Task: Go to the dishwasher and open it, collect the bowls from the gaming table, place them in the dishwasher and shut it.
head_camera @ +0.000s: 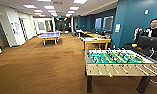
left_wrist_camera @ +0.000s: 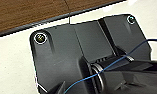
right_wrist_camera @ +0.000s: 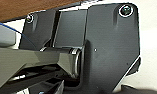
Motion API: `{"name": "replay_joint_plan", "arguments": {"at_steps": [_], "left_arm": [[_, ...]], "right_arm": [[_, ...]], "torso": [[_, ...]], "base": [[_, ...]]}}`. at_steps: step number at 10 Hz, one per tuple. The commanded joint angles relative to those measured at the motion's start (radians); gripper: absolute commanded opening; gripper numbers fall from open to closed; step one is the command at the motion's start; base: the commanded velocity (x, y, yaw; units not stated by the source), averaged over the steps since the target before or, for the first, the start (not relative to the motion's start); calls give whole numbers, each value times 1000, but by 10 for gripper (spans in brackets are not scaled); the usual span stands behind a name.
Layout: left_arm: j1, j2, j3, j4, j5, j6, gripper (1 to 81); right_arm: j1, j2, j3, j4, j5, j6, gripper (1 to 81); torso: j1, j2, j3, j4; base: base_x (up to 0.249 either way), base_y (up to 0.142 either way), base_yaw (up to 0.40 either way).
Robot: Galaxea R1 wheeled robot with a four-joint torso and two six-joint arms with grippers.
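Observation:
The gaming table (head_camera: 96, 40), with a yellow rim, a white top and wooden legs, stands ahead on the right, beyond the foosball table and against the blue wall. From this distance I cannot make out the bowls on its top. The dishwasher is out of view. The left wrist view looks onto the robot's own dark plate (left_wrist_camera: 76, 50) over a white surface, with a strip of brown carpet beyond. The right wrist view has the same dark plate (right_wrist_camera: 106, 42) and the jointed bar.
A foosball table (head_camera: 116, 62) with a green pitch stands close on the right. A person (head_camera: 154, 28) stands behind it by a dark monitor. A blue ping-pong table (head_camera: 49, 35) sits far ahead on the left. Brown carpet (head_camera: 39, 65) stretches down the wide room.

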Motion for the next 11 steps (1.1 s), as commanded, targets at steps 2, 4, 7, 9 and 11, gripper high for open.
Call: {"name": "replay_joint_plan", "arguments": {"at_steps": [2, 4, 7, 9, 11], "left_arm": [[-48, -7, -2, -4, 49, -2, 811], [-48, -7, -2, -4, 49, -2, 811], [-48, -7, 0, -6, 49, -2, 811], [-48, -7, 0, -6, 49, -2, 811], [-48, -7, 0, -6, 49, -2, 811]], "right_arm": [[45, 6, 5, 3, -45, -4, 811], [43, 4, 5, 3, -45, -4, 811], [45, 4, 5, 3, -45, -4, 811], [45, 4, 5, 5, -44, -4, 811], [43, 4, 5, 5, -44, -4, 811]], "torso": [[0, 0, 0, 0], [0, 0, 0, 0], [0, 0, 0, 0], [0, 0, 0, 0], [0, 0, 0, 0]], "base": [[135, 0, 0], [135, 0, 0], [135, 67, 0], [134, 67, 0], [135, 65, 0]]}}
